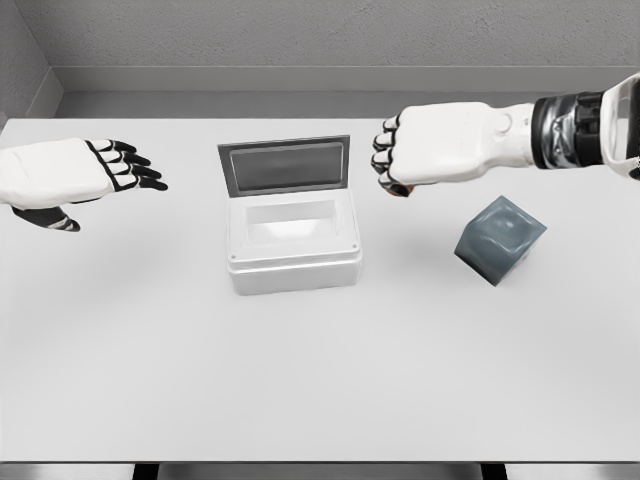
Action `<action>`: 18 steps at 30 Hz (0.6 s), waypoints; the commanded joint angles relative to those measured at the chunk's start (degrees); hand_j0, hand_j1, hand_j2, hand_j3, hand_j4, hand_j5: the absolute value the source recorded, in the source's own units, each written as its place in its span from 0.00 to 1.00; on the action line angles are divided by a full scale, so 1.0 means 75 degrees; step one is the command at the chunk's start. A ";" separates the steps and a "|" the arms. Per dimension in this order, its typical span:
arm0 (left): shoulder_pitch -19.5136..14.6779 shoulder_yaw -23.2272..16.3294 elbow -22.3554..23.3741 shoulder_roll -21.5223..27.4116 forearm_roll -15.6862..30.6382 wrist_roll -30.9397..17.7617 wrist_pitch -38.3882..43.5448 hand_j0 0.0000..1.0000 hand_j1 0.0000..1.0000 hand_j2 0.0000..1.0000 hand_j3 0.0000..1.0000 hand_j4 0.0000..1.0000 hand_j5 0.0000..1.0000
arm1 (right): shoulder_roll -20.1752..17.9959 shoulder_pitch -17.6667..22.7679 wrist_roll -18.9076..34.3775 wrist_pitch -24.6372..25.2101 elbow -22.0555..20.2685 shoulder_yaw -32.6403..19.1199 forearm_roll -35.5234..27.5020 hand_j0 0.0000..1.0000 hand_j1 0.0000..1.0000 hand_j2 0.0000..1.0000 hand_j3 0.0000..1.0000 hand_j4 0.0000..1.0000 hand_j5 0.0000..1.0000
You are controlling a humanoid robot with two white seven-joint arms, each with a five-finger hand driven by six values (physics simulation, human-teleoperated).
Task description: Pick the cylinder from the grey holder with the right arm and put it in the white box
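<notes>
Head view only. Right hand [440,145] hangs above the table [320,380], fingers [388,160] curled tight into a fist; a small reddish-dark sliver shows at the lower fingertips, possibly the cylinder [399,189], too small to be sure. Cannot tell for certain whether the fist holds it. Grey holder [500,240] sits below and off to the wrist side of those fingers, tilted on one edge, no cylinder visible in it. White box [293,240] lies just beyond the fingertips and lower, lid [285,165] propped upright at its far side, inside looks bare. Left hand [75,180] waits well apart on the other side of the box, fingers extended and relaxed, holding nothing. Risks, as judged: if the cylinder is pinched only at the fingertips it could slip out short of the box; the hand travelling low could knock the raised lid or the near rim. No brands, labels or writing readable anywhere.
</notes>
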 commanded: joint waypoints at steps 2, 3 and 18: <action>0.0000 0.0013 -0.0004 0.0017 0.0031 0.0003 0.0020 1.00 1.00 1.00 1.00 1.00 1.00 | 0.0287 0.0000 -0.0007 0.0018 0.0017 0.0007 0.0068 0.35 0.35 0.35 0.35 0.35 0.35; 0.0000 0.0013 -0.0004 0.0017 0.0031 0.0003 0.0020 1.00 1.00 1.00 1.00 1.00 1.00 | 0.0369 0.0000 -0.0007 0.0018 0.0017 0.0007 0.0068 0.35 0.35 0.35 0.35 0.35 0.35; -0.0035 0.0013 0.0008 0.0017 0.0031 0.0003 0.0020 1.00 1.00 1.00 1.00 1.00 1.00 | 0.1471 -0.0094 -0.0007 0.0018 0.0603 0.0230 0.0420 0.35 0.35 0.35 0.35 0.35 0.35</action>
